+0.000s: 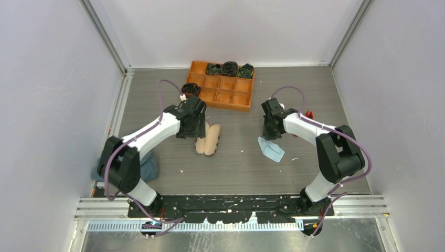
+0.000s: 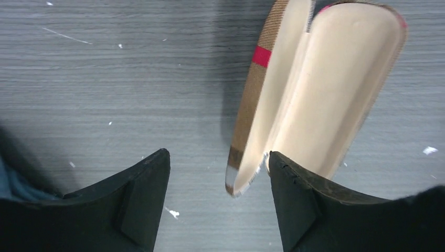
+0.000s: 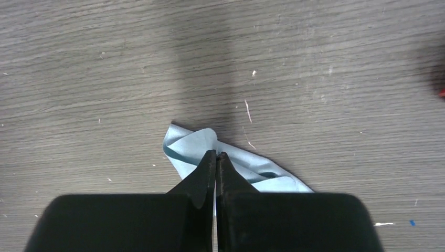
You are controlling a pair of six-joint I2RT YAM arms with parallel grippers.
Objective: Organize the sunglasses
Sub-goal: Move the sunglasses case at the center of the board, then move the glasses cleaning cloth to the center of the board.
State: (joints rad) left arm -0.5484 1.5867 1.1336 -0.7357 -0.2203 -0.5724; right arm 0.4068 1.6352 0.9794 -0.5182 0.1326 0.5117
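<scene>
Starting at your right end effector (image 3: 215, 157): its fingers are pressed together over the light blue cloth (image 3: 186, 140), and a fold seems to be nipped between the tips, though they hide the contact itself; lift a little and check that the cloth comes up with you before you travel. The cloth lies crumpled on the table (image 3: 105, 63), so a thin pinch may slip; if it sags away, re-grip deeper into the fold rather than dragging it. Your left end effector (image 2: 218, 156) stands spread and holds nothing; it is low over the table, with the near end of the plaid case (image 2: 325, 79) just beside one finger; the case lies open, its pale lining bare. The sunglasses (image 1: 308, 114) sit on the table's right side, just beyond your right forearm and well apart from the case; only a sliver of red shows. The cloth looks like the step in hand; carry it clear of both arms and set it down flat.
</scene>
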